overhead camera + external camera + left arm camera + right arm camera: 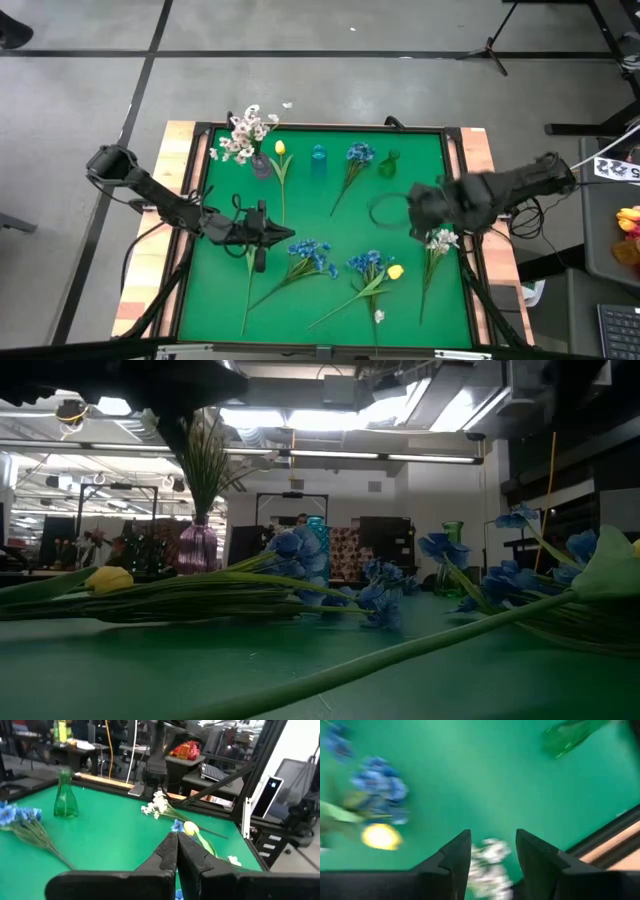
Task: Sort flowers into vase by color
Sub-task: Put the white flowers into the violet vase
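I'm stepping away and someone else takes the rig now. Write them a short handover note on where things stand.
Left gripper: shut, empty, high over the mat's left-centre.
Right gripper: open, above the white spray lying near the right edge, not gripping it.
Done: white flowers stand in the purple vase.
Blue vase and green vase look empty.
Left on the mat: a yellow tulip by the purple vase, a blue stem between the blue and green vases, a blue stem at front centre, a blue and yellow bunch, and the white spray.
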Robot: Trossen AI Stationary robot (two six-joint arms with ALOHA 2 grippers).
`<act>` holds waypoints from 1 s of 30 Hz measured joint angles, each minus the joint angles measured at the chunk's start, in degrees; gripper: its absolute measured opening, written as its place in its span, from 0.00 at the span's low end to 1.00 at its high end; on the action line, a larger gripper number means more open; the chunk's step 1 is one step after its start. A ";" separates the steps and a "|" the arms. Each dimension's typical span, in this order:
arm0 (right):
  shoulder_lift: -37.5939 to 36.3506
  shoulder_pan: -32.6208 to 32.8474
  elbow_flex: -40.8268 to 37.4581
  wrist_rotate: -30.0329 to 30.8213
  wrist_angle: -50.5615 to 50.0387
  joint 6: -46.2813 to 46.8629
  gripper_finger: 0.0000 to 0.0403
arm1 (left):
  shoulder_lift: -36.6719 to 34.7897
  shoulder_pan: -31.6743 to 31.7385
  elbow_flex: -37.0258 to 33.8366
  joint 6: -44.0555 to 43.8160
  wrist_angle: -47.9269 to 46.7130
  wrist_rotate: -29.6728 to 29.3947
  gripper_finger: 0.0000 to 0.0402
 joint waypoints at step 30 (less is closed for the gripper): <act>19.07 25.56 -16.82 -18.84 23.42 47.13 0.74 | -0.05 0.75 -0.02 0.04 -0.61 -0.20 0.42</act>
